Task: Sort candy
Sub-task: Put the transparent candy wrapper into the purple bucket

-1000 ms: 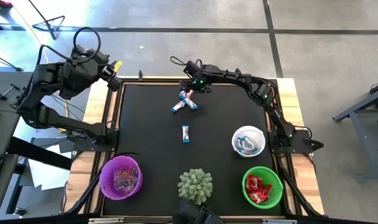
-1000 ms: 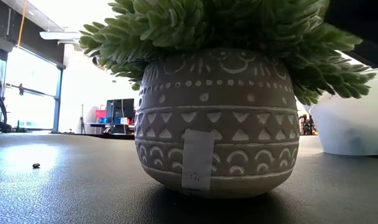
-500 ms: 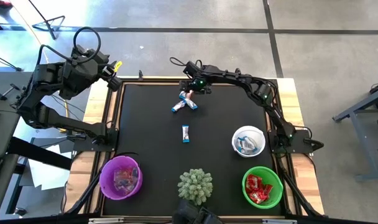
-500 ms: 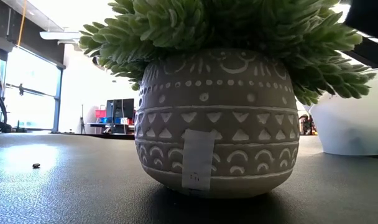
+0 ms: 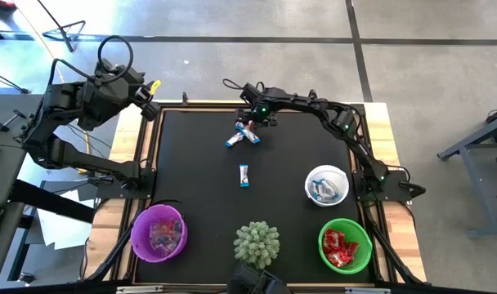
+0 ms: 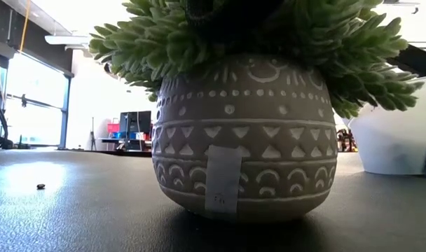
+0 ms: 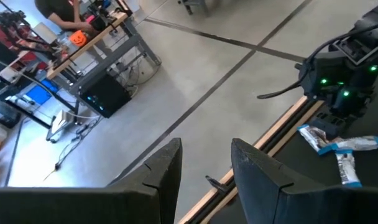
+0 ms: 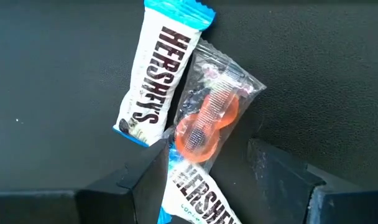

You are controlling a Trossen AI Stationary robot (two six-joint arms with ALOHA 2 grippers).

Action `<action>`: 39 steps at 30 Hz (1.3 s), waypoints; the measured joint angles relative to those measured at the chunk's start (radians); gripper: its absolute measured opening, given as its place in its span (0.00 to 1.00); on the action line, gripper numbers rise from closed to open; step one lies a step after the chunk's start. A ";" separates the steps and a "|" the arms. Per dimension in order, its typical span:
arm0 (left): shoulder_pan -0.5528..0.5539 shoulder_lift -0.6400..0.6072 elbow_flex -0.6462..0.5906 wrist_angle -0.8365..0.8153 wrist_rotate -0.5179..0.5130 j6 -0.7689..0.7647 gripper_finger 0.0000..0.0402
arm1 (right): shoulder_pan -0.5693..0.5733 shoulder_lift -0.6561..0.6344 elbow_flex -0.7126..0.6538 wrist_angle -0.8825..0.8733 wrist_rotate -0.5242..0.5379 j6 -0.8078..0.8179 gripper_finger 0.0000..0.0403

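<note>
Right gripper (image 5: 250,124) lower now over clear-wrapped orange candy (image 8: 204,124), fingers apart.

A grey concrete floor (image 5: 232,20) crossed by dark seams is seen; desks (image 7: 83,56) and bright windows (image 6: 31,105) are shown.

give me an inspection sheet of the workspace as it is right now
surface: black mat on a wooden table
job's things: small pile of candy, two blue-and-white bars and a clear-wrapped orange sweet; lone blue-and-white bar mid-mat; purple bowl, white bowl and green bowl each hold candy
clutter: potted green plant at the near edge
grippers: right gripper open, over the pile; left gripper open, off the mat's far left corner, holding nothing
cables: dark loop on the left arm
surroundings: grey floor; desks with gear and a person
</note>
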 joint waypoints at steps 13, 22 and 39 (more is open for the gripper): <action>0.000 0.000 0.000 0.000 0.005 0.000 0.31 | -0.001 0.007 0.033 -0.080 0.047 -0.043 0.28; 0.000 0.000 0.000 0.000 0.006 -0.001 0.31 | -0.008 0.002 0.034 -0.133 0.048 -0.087 0.03; 0.000 0.000 0.000 0.000 0.060 -0.003 0.31 | 0.008 -0.087 0.032 -0.065 -0.018 -0.111 0.00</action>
